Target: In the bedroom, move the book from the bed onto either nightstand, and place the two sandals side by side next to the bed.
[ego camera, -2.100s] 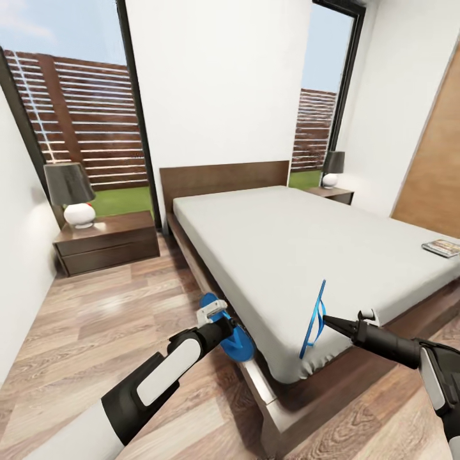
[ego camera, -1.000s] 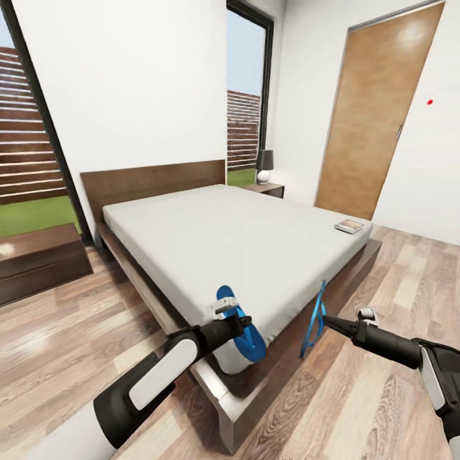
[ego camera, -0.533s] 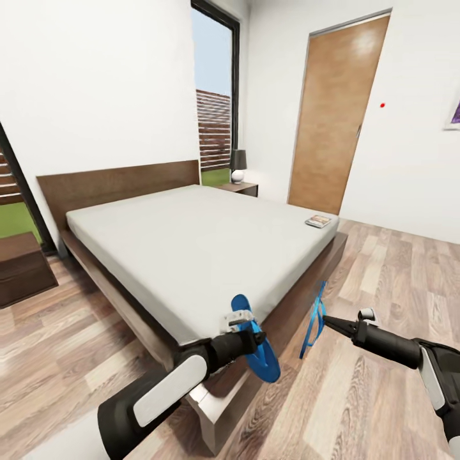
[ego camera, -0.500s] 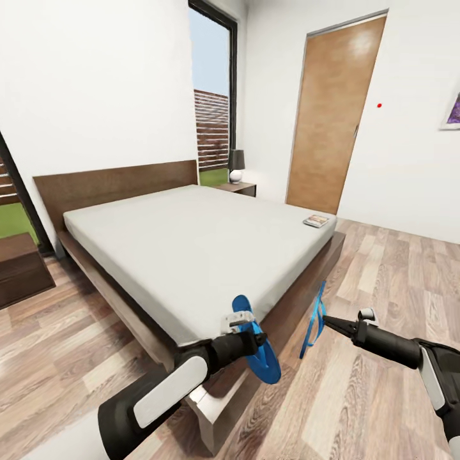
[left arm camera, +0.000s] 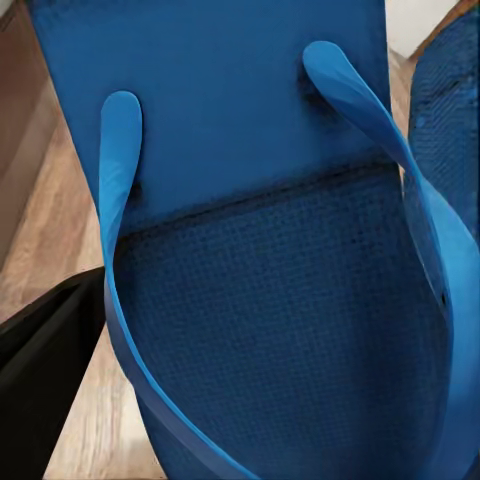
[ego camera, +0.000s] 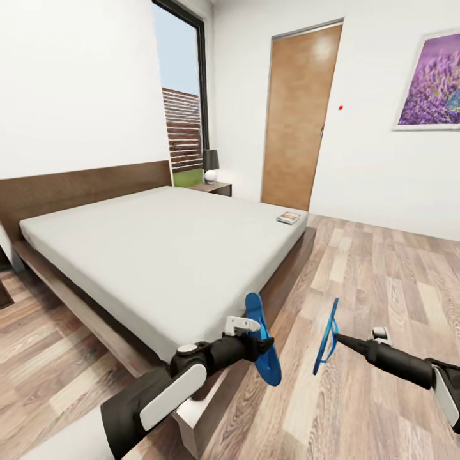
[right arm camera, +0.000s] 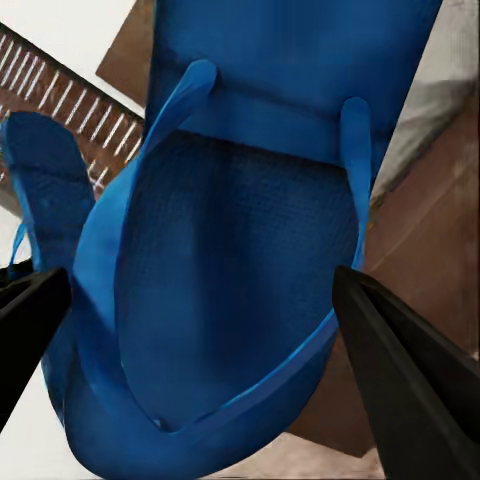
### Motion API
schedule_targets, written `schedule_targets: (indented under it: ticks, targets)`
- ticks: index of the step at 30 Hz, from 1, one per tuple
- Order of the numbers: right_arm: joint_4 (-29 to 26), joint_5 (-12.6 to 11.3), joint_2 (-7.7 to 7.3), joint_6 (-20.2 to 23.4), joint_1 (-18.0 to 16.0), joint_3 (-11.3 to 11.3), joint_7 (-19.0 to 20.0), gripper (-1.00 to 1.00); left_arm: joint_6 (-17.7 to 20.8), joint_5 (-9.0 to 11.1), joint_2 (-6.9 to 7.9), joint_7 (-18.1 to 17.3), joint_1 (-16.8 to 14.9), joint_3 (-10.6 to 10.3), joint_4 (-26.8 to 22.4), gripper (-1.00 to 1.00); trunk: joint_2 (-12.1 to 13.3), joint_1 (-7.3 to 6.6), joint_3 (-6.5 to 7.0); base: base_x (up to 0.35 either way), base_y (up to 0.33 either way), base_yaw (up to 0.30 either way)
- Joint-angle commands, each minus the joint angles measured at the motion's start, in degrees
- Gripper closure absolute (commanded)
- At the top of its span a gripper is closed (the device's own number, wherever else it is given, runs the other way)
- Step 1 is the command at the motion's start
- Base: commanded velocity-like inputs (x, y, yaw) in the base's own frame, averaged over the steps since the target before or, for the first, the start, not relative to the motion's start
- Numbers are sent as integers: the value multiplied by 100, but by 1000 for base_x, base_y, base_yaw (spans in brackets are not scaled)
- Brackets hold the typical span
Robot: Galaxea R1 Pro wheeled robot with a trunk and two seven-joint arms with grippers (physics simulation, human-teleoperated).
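View swung right; each end effector (ego camera: 259, 345) (ego camera: 337, 337) grips flat textured blue sandal (ego camera: 262, 348) (ego camera: 326, 336).

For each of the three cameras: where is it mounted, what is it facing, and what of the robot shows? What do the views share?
Head view: from the robot's head, over the bed toward the door; both arms show, left claw and right claw each holding a sandal.
Left wrist view: near the left claw, facing its sandal.
Right wrist view: near the right claw, facing its sandal; dark fingers show.
Shared: both sandals.
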Motion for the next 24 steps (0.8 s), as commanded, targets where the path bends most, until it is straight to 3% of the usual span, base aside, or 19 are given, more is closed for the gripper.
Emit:
schedule_targets:
  ticks: [1,3,8,9,12,16,24]
  targets:
    - [421,-34,-138,-210,-6,-5,4,100,-3,32,13,0,-6,-11,57,100,-3,-2,-5,0,0,-239]
    - [1204,-35,-337,-800,-6,-8,1,100,-14,11,15,-48,-6,-6,215,100,-3,-2,-5,0,0,-240]
    - [2627,-35,-486,-1864,-6,-2,-15,100,-28,-39,-5,-342,-6,-31,436,100,-3,-2,-5,0,0,-215]
    - [2990,-35,-494,-2305,-6,-1,-7,100,-28,-156,-12,-593,-6,-49,455,100,-3,-2,-5,0,0,-193]
    - [3436,-35,-500,-2872,-6,5,8,100,-29,-563,-69,-1110,-6,-238,471,100,-3,-2,-5,0,0,-191]
    - [3766,-35,-502,-3028,-6,8,3,100,-29,-801,-208,-1476,-6,-512,474,100,-3,-2,-5,0,0,-193]
    - [4039,-35,-502,-3058,-6,8,-7,100,-29,-841,-262,-1543,-6,-675,476,100,-3,-2,-5,0,0,-202]
